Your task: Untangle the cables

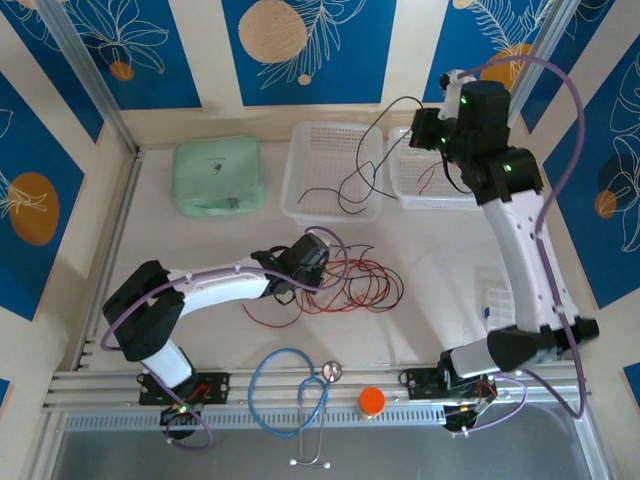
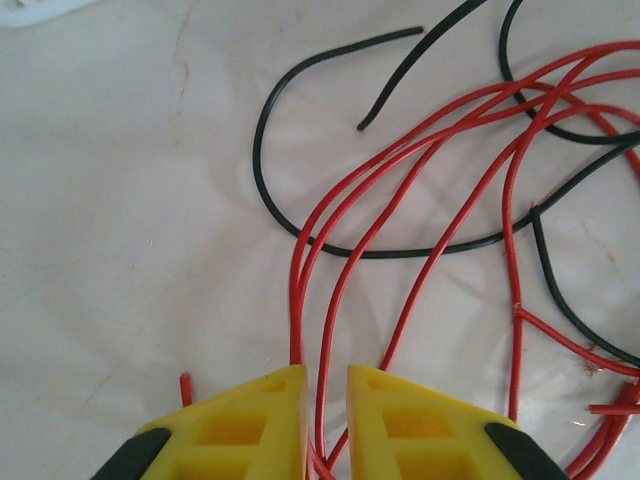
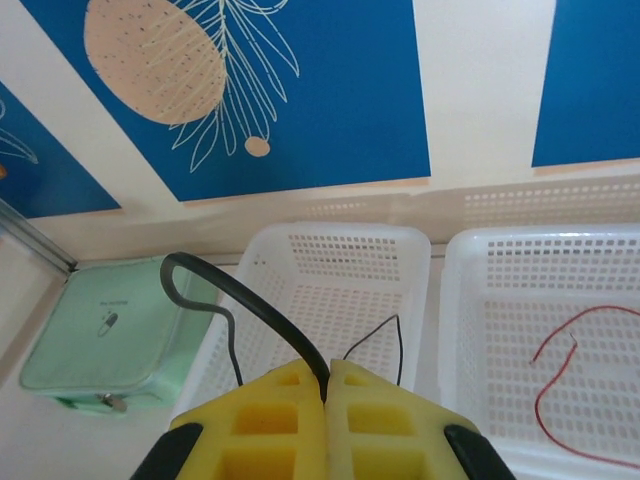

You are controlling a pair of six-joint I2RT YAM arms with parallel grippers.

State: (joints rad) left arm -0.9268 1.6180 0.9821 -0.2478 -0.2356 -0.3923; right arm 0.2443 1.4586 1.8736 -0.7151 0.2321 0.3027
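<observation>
Baskets: two, white perforated plastic, rectangular with rounded corners. The left basket was the landmark; the right basket stood just beside it on its right.
Red cables: thin, glossy strands in loose overlapping loops, too tangled to count, lying on the table in front of the left basket.
Single red cable: one, lying bent in the right basket.
Black cable: one, smooth and curved, raised above the left basket with its thin end trailing down into it.
Black strands: at least two, woven among the red loops.
Right gripper: yellow fingers pressed together, pinching the black cable.
Left gripper: in front of the left basket, yellow fingers a narrow gap apart with red strands passing between them.
Green pouch: one, soft and rectangular, left of the left basket.
Stethoscope: one, blue tubing, well in front of the left basket.
Orange cap: one, round, beside the stethoscope.
</observation>
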